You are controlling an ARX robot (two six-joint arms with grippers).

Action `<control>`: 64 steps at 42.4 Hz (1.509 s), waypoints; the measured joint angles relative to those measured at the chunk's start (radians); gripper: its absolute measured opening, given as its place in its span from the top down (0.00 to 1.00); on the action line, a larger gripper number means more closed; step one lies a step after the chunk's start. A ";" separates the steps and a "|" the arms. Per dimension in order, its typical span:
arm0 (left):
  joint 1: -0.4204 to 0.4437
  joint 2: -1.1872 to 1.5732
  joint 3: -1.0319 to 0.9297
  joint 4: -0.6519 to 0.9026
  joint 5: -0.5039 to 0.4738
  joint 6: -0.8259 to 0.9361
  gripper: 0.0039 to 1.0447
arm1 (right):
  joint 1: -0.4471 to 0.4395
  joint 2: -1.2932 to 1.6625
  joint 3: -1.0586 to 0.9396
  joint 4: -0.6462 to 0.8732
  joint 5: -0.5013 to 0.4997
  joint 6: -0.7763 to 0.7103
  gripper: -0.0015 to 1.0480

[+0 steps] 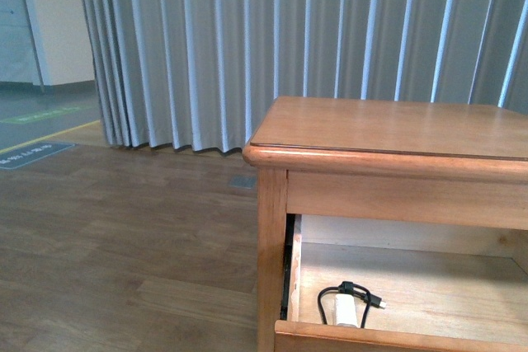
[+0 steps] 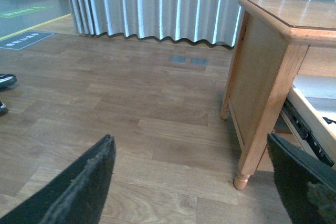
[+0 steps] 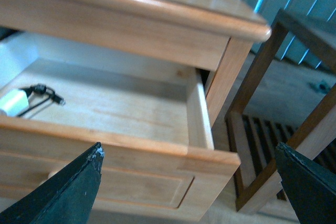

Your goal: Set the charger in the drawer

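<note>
The top drawer (image 1: 412, 337) of the honey-coloured cabinet (image 1: 388, 133) stands pulled out. Inside it, near the front left corner, lies the small white charger (image 1: 345, 311) with its thin black cable (image 1: 359, 292) looped beside it. The right wrist view shows the charger (image 3: 12, 102) on the pale drawer floor (image 3: 121, 109) behind the raised-panel front (image 3: 131, 182). My right gripper (image 3: 189, 174) is open just outside that front, holding nothing. Down beside the cabinet's left side and its turned leg (image 2: 242, 178), my left gripper (image 2: 191, 169) is open over the wooden floor. Neither arm shows in the front view.
Grey pleated curtains (image 1: 289, 39) hang behind the cabinet. A dark wooden slatted frame (image 3: 273, 129) stands close to the cabinet's right side. Wood-plank flooring (image 2: 131, 108) stretches to the left, with two small floor plates (image 2: 188, 60) and a shoe (image 2: 5, 80) at its edge.
</note>
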 joint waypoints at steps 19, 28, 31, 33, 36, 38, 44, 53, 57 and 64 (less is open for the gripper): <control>0.000 0.000 0.000 0.000 0.000 0.002 0.06 | 0.083 0.632 0.084 0.265 -0.018 -0.003 0.08; 0.000 0.000 0.000 0.000 0.000 0.003 0.06 | 0.168 0.917 0.163 0.439 0.051 0.003 0.08; 0.000 0.000 0.000 0.000 0.000 0.003 0.06 | 0.196 0.998 0.192 0.482 0.058 0.009 0.08; 0.000 0.000 0.000 0.000 0.000 0.003 0.06 | 0.216 1.052 0.214 0.508 0.066 0.009 0.08; 0.000 0.000 0.000 0.000 0.000 0.003 0.06 | 0.239 1.129 0.256 0.547 0.080 0.011 0.08; 0.000 0.000 0.000 0.000 0.000 0.003 0.06 | 0.253 1.184 0.290 0.576 0.089 0.015 0.08; 0.000 0.000 0.000 0.000 0.000 0.003 0.06 | 0.274 1.348 0.412 0.652 0.105 0.014 0.08; 0.000 0.000 0.000 0.000 0.000 0.003 0.06 | 0.280 1.548 0.622 0.679 0.122 -0.006 0.08; 0.000 0.000 0.000 0.000 0.000 0.003 0.06 | 0.278 1.606 0.707 0.679 0.122 -0.006 0.08; 0.000 0.000 0.000 0.000 0.000 0.003 0.06 | 0.279 1.667 0.822 0.667 0.130 -0.007 0.08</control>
